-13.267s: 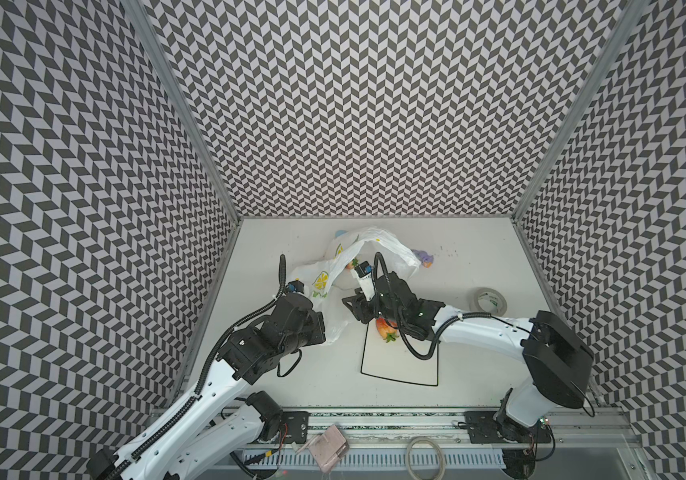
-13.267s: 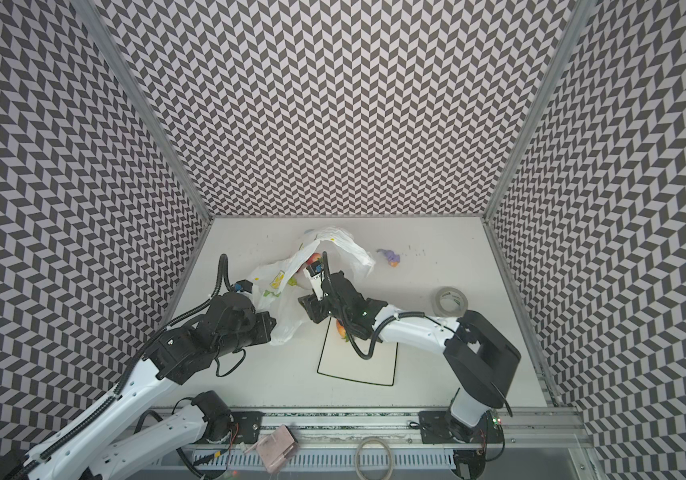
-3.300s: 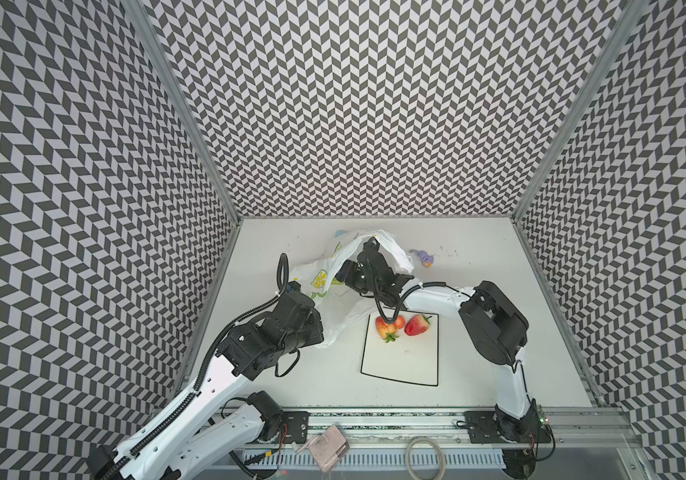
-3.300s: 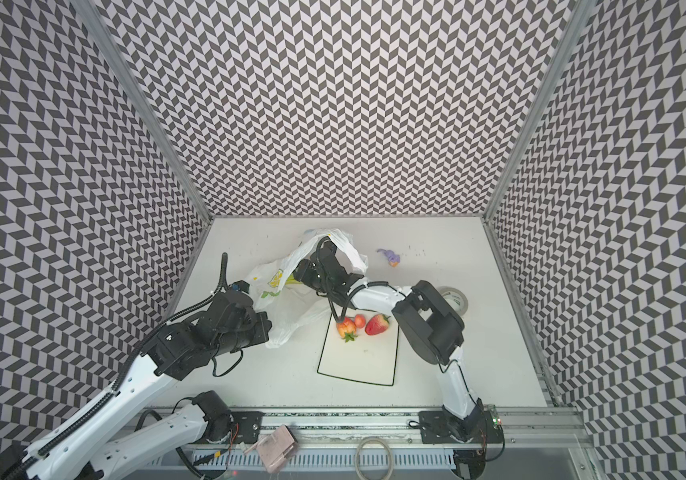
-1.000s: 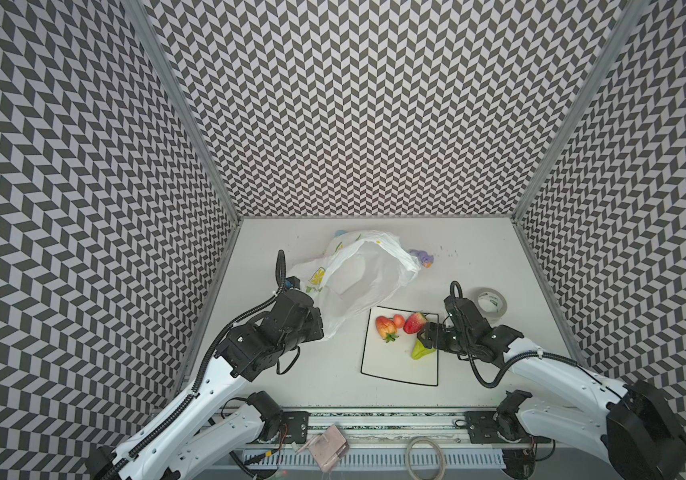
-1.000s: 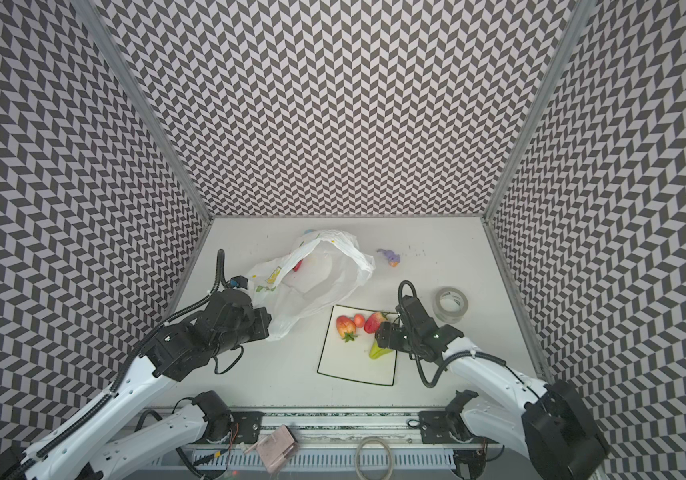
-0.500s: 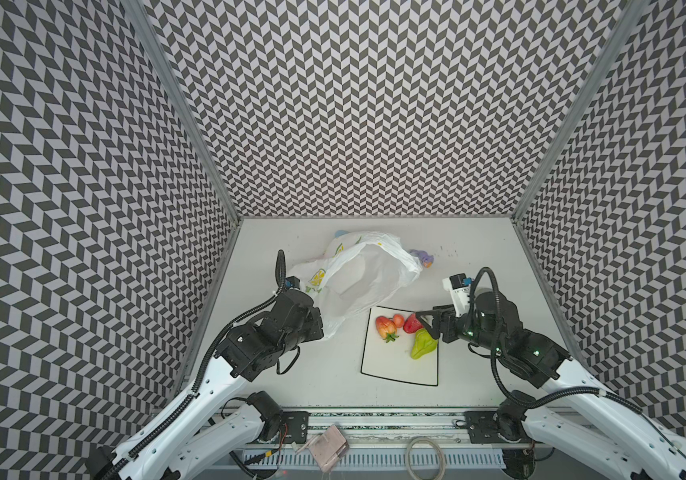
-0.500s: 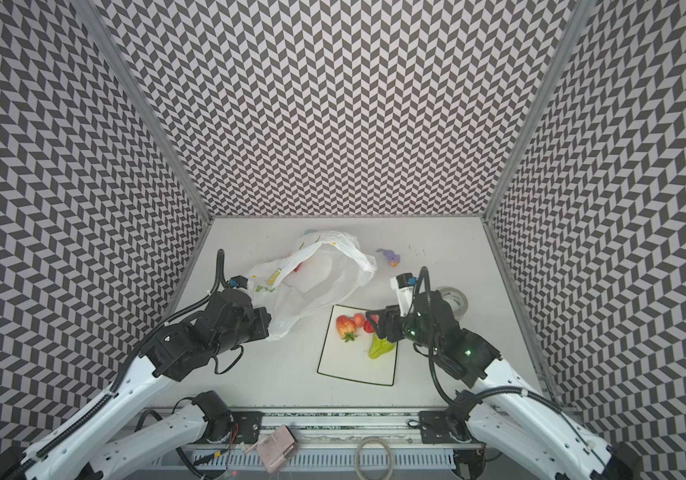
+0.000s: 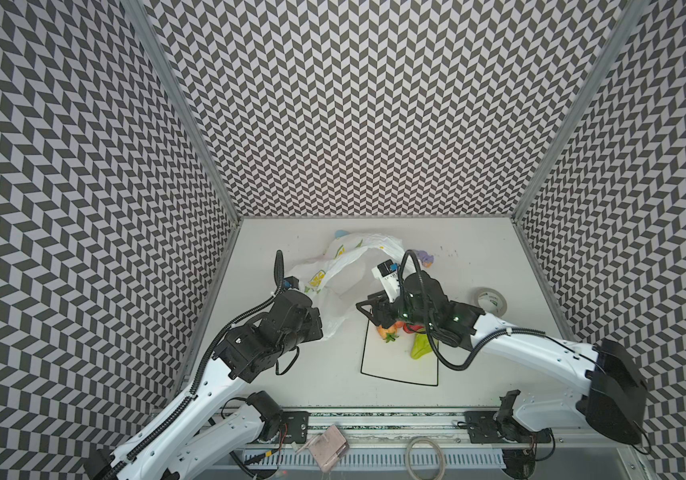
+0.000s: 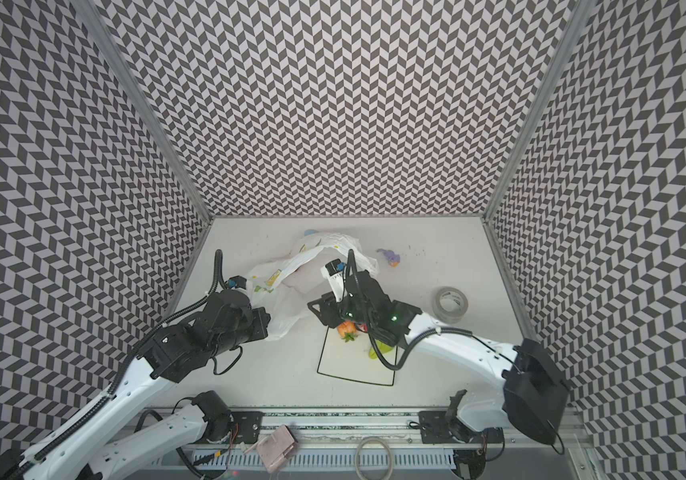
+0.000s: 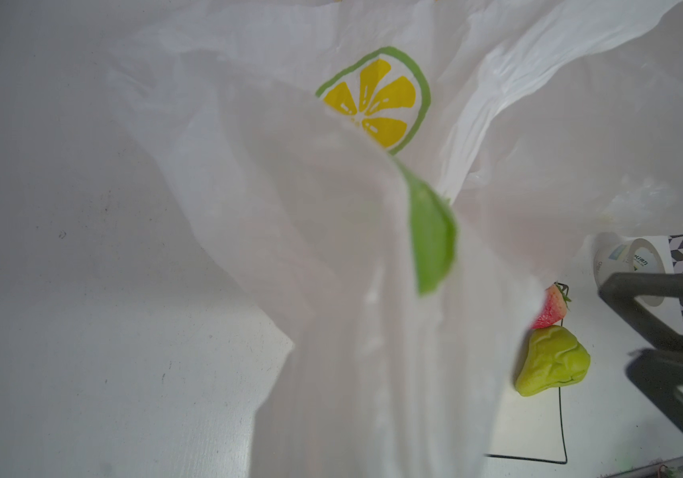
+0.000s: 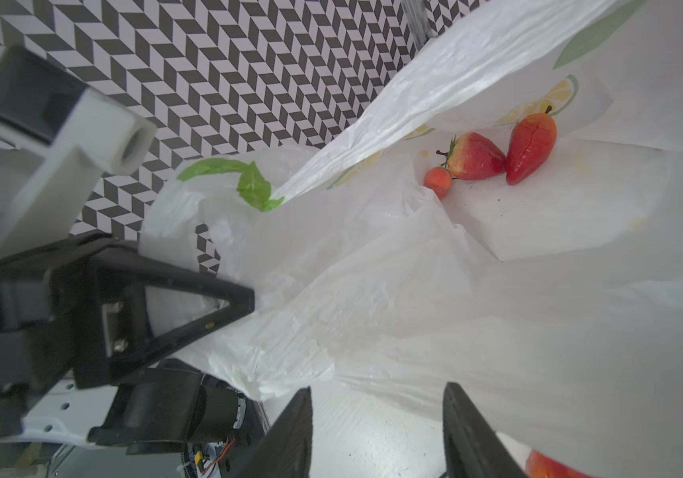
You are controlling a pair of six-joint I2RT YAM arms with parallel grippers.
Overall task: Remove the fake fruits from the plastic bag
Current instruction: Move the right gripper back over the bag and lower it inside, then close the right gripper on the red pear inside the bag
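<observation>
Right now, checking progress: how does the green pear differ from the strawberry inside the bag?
The pear lies out on the plate; the strawberry lies inside the bag. The pear is yellow-green and lumpy; the strawberry is red with a green cap. Both are glossy toy fruits.

Robotics lab test booth: chevron-patterned walls (image 9: 333,104), white tabletop (image 9: 478,241), aluminium mounting rail (image 9: 374,417) in front.

Small printed label on tape roll (image 11: 629,256), lettering too blurred

White table (image 9: 324,384): plastic bag (image 9: 343,270) toward back, black-rimmed plate (image 9: 393,365) in front, tape roll (image 9: 491,301) at right, purple figure (image 10: 391,257) near bag.
</observation>
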